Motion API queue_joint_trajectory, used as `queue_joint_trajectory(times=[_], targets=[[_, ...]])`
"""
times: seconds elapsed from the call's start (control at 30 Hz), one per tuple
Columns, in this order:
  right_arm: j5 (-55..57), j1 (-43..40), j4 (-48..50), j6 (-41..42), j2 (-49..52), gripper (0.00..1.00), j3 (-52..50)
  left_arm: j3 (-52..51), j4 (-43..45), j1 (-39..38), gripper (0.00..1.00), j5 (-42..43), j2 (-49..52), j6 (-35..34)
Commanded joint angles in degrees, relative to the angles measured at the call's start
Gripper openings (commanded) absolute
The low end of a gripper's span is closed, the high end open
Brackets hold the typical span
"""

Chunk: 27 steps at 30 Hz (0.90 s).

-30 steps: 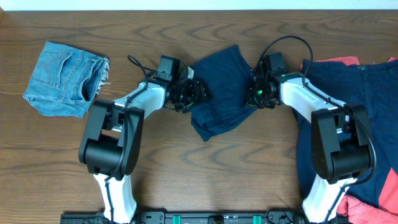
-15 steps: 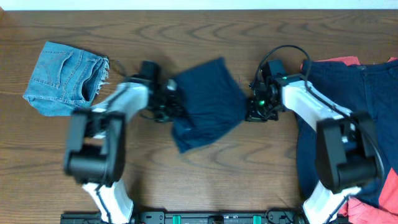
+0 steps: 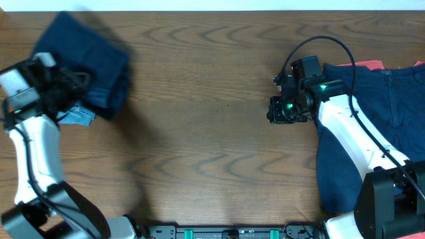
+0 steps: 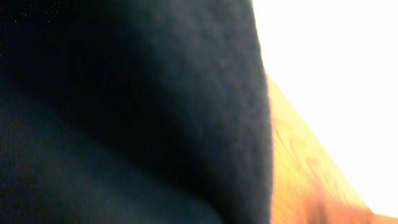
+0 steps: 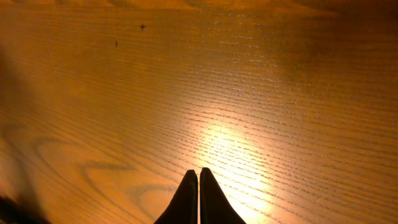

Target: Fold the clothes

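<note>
A folded navy garment hangs blurred at the far left over the folded denim shorts, of which only a light-blue corner shows. My left gripper is shut on the navy garment; in the left wrist view the navy cloth fills most of the frame and hides the jaws. My right gripper is shut and empty above bare wood, left of the clothes pile; its closed fingertips hold nothing.
A pile of unfolded clothes lies at the right edge: a large navy piece with coral-red cloth behind it. The wooden table spans between the arms. A cable loops over the right arm.
My left arm has swung the navy garment from the table's middle to the far left, over the denim shorts. My right gripper has let go of it and stays near the pile.
</note>
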Motion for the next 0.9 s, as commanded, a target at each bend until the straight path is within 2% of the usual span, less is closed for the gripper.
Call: queue_joint_trajectory(times=[0.0,0.03,0.07,0.1,0.13,0.27,0.4,0.47,0.6,0.7,0.87], targets=[[-0.6,0.9,-0.2,-0.7,-0.2,0.03,0.1,0.8,3.8,4.5,0.07,-1.4,4.8,0.8],[-0.6,1.1,-0.2,-0.7,-0.2,0.03,0.1,0.8,4.5,5.5,0.06,-1.8,6.1,0.9],[-0.6,1.2,-0.2,-0.7,-0.2,0.02,0.1,0.8,5.1,6.5,0.13,-1.8,7.5,0.9],[-0.6,1.4,-0.4,-0.7,-0.2,0.02,0.1,0.8,5.4,7.5,0.45,-1.8,9.2,0.9],[-0.6,1.6,-0.4,-0.7,-0.2,0.02,0.1,0.8,5.2,8.2,0.98,-1.8,10.4,0.9],[-0.6,1.7,-0.4,-0.7,-0.2,0.02,0.1,0.8,-2.0,11.2,0.98,-3.4,12.2,2.6],[-0.6,1.7,-0.5,0.0,-0.2,0.02,0.1,0.8,-11.1,14.2,0.98,-16.2,10.1,4.5],[-0.6,1.7,-0.5,0.0,-0.2,0.02,0.1,0.8,-12.9,15.5,0.98,-18.8,8.4,4.4],[-0.8,1.7,-0.6,0.0,-0.2,0.02,0.1,0.9,-14.3,16.3,0.98,-17.6,3.3,4.2],[-1.7,1.7,-0.5,0.0,-0.2,0.02,0.1,0.9,-15.4,15.1,0.98,-13.4,-1.1,4.4],[-1.8,1.8,0.1,0.0,-1.0,0.02,0.1,0.9,-16.7,7.8,0.98,-4.0,-9.0,14.8]])
